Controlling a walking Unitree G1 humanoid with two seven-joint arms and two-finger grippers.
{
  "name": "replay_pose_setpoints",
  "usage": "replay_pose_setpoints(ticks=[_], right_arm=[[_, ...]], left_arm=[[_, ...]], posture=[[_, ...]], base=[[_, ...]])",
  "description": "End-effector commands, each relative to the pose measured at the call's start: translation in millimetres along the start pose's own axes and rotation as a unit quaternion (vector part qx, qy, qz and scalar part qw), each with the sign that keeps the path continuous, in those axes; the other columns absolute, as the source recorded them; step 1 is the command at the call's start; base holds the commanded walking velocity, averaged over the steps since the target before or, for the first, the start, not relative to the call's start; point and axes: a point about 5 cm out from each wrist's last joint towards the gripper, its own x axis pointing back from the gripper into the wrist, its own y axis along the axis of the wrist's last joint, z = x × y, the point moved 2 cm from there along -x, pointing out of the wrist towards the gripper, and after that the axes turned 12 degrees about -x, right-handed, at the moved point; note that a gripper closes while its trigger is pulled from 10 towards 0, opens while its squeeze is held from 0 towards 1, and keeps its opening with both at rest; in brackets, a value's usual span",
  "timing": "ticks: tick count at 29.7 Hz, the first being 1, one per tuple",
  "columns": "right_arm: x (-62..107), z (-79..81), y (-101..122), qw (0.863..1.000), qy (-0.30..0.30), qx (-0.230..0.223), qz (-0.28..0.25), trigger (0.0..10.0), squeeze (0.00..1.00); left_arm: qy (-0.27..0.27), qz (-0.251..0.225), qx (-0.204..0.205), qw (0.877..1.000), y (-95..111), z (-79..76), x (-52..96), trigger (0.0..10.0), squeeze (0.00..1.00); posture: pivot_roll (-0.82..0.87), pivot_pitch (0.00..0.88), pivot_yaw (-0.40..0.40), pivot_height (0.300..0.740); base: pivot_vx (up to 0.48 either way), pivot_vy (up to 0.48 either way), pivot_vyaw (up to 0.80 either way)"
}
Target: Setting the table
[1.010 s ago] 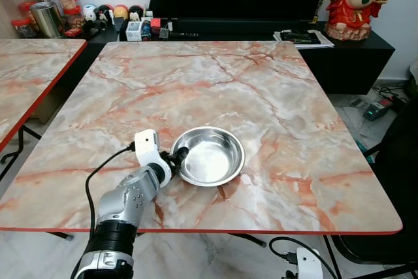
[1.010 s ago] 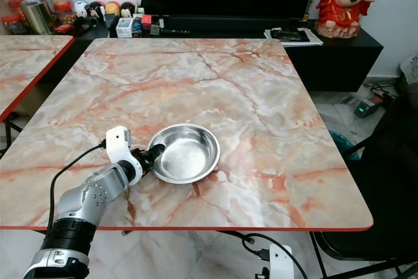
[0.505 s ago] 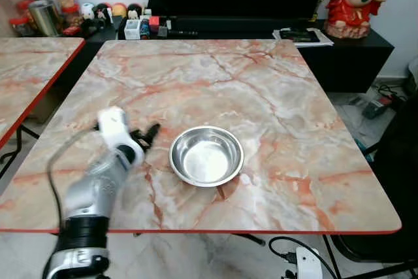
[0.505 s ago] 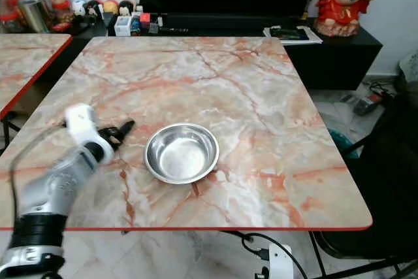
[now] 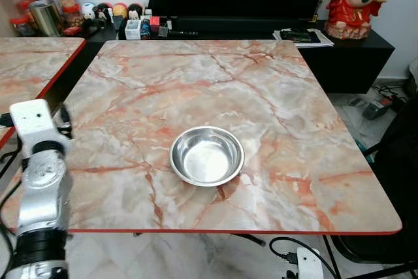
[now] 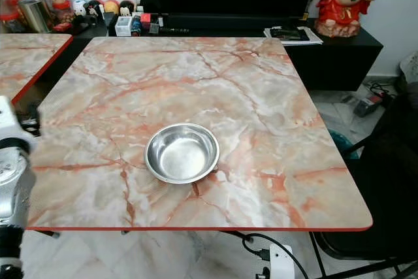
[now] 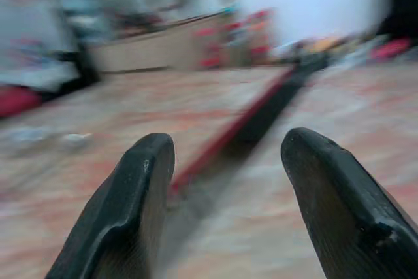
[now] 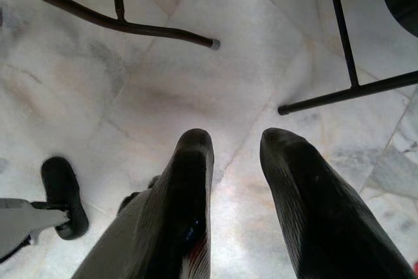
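A shiny metal bowl (image 5: 207, 155) sits the right way up on the big pink marble table (image 5: 274, 96), near the front edge and a bit left of the middle. Nothing is in the bowl and nothing touches it. The robot's left arm (image 5: 40, 181) reaches forward, about level, at the table's left edge, well apart from the bowl. In the blurry left wrist view, the left gripper (image 7: 225, 191) has its two black fingers spread wide with nothing between them, and they point across the table toward a second marble table (image 5: 26, 70) with a red edge. The right gripper (image 8: 235, 181) hangs down low over the white floor (image 8: 196, 76), its fingers a little apart and holding nothing.
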Motion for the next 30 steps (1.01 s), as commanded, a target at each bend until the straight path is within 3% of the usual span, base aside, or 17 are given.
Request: replay_pose_setpoints(ticks=[1,3,5,6,12,14,18,19,21,24,27,29,30], right_arm=[[0.8,-3.2,-3.0,1.0,-0.003,0.0,0.003,10.0,0.0],[1.0,-3.7,-4.4,1.0,-0.003,0.001,0.005,10.0,0.0],[1.2,-4.3,-5.2,1.0,-0.004,0.001,0.006,10.0,0.0],[1.4,-4.8,-5.9,1.0,-0.005,0.001,0.007,10.0,0.0],[1.8,-5.9,-7.3,1.0,-0.006,0.0,0.008,10.0,0.0],[1.9,-6.1,-8.0,1.0,-0.005,0.0,0.008,10.0,0.0],[2.0,-5.3,-8.7,1.0,-0.004,0.001,0.009,10.0,0.0],[2.0,-5.3,-8.7,1.0,-0.004,0.001,0.009,10.0,0.0],[1.9,-4.6,-8.9,1.0,-0.004,-0.001,0.01,10.0,0.0],[1.9,-4.4,-8.9,1.0,-0.004,-0.002,0.01,10.0,0.0],[1.5,-4.7,-7.1,1.0,-0.006,-0.003,0.009,10.0,0.0],[1.3,-5.4,-6.1,1.0,-0.008,-0.003,0.008,10.0,0.0],[1.2,-6.3,-5.3,1.0,-0.01,-0.004,0.007,10.0,0.0]], left_arm=[[0.074,0.061,-0.1,0.99,-38.9,29.4,6.0,10.0,0.0],[0.085,0.081,-0.157,0.981,-57.2,39.5,10.9,10.0,0.0],[0.11,0.11,-0.169,0.973,-74.7,51.8,17.4,10.0,0.0],[0.137,0.142,-0.183,0.963,-93.0,65.6,26.2,10.0,0.0],[0.204,0.209,-0.234,0.927,-132.9,99.8,54.8,10.0,0.0],[0.231,0.23,-0.262,0.908,-147.2,113.2,68.7,10.0,0.0],[0.235,0.269,-0.286,0.889,-169.0,120.4,88.8,10.0,0.0],[0.235,0.269,-0.286,0.889,-169.0,120.4,88.8,10.0,0.0],[0.18,0.322,-0.283,0.885,-192.2,108.4,105.6,10.0,0.0],[0.152,0.345,-0.278,0.883,-202.1,100.7,113.4,10.0,0.0],[0.01,0.373,-0.19,0.908,-221.5,46.9,140.2,10.0,0.0],[-0.057,0.378,-0.16,0.91,-225.6,20.2,154.1,10.0,0.0],[-0.105,0.39,-0.128,0.906,-227.5,-0.7,165.2,10.0,0.0]], posture=[[0.0,0.0,-0.01,0.74],[0.01,0.0,-0.01,0.74],[0.01,0.0,-0.01,0.74],[0.01,0.0,-0.009,0.74],[0.01,0.0,-0.009,0.74],[0.02,0.0,-0.009,0.74],[0.02,0.0,-0.007,0.74],[0.02,0.0,-0.007,0.74],[0.02,0.0,-0.001,0.74],[0.02,0.0,-0.001,0.74],[0.0,0.0,0.012,0.74],[-0.01,0.0,0.012,0.74],[-0.01,0.0,0.013,0.74]], base=[[0.0,0.0,0.0],[0.0,0.0,0.0],[0.0,0.0,0.0],[0.0,0.0,0.0],[0.0,0.0,0.0],[0.0,0.0,0.0],[0.0,0.0,0.0],[0.0,0.0,0.0],[0.0,0.0,0.0],[0.0,0.0,0.0],[0.0,0.0,0.0],[0.0,0.0,0.0],[0.0,0.0,0.0]])
